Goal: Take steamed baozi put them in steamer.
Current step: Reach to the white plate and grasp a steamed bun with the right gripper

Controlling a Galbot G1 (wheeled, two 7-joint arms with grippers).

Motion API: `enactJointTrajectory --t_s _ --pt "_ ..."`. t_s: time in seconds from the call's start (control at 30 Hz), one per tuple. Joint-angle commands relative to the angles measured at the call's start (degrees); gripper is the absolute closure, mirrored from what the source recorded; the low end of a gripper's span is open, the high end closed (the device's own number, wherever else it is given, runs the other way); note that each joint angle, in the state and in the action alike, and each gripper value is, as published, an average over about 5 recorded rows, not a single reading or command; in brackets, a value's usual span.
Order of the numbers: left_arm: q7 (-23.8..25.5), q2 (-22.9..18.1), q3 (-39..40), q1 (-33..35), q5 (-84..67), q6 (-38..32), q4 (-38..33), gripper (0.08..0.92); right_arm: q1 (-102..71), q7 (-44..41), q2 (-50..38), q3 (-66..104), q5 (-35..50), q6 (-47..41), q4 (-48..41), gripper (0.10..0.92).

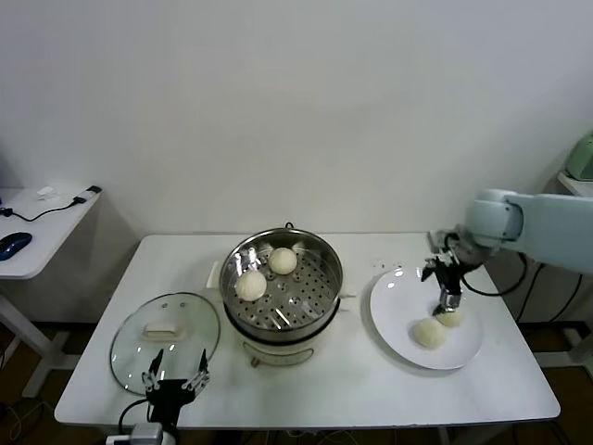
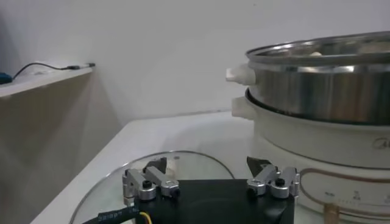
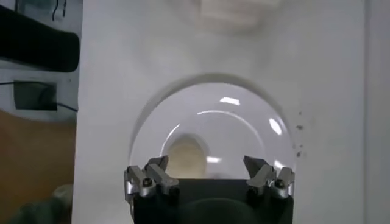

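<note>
The steamer (image 1: 326,252) stands mid-table with two steamed baozi inside, one (image 1: 250,285) at its left and one (image 1: 283,260) at the back. Two more baozi (image 1: 428,332) (image 1: 451,317) lie on a white plate (image 1: 389,297) to the right. My right gripper (image 1: 448,298) hangs open just above the plate, over the farther one. In the right wrist view the nearer baozi (image 3: 186,157) lies below the open right gripper (image 3: 207,164), nearer one finger and partly hidden by the wrist. My left gripper (image 1: 176,378) waits open at the table's front left.
A round glass lid (image 1: 165,329) with a white handle lies flat left of the steamer, right in front of the left gripper (image 2: 208,165); lid (image 2: 177,164), steamer wall (image 2: 323,79). A side desk (image 1: 37,232) with a mouse and cable stands far left.
</note>
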Motion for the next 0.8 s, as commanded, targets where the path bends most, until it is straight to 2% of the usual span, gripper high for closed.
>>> enactJointTrajectory --t_s 0.03,0.63,0.73,0.8 --pt "0.0 -0.1 -0.3 0.5 0.1 -0.1 0.1 0.177 -18.8 3.0 -4.5 10.6 -7.7 -1.7 -4.9 0.203" --pt "-0.1 0.0 -0.5 0.3 -0.1 -0.1 0.9 0.177 -24.6 4.1 0.4 17.6 -8.0 -2.1 -10.3 0.203" --pt "-0.1 0.0 -0.5 0.2 -0.1 -0.2 1.0 0.177 -24.5 3.9 0.6 17.7 -7.9 -2.1 -10.3 0.218" --pt "-0.1 0.0 -0.4 0.2 -0.1 -0.2 1.0 0.177 -24.2 3.5 0.6 17.6 -7.9 -2.1 -10.1 0.257"
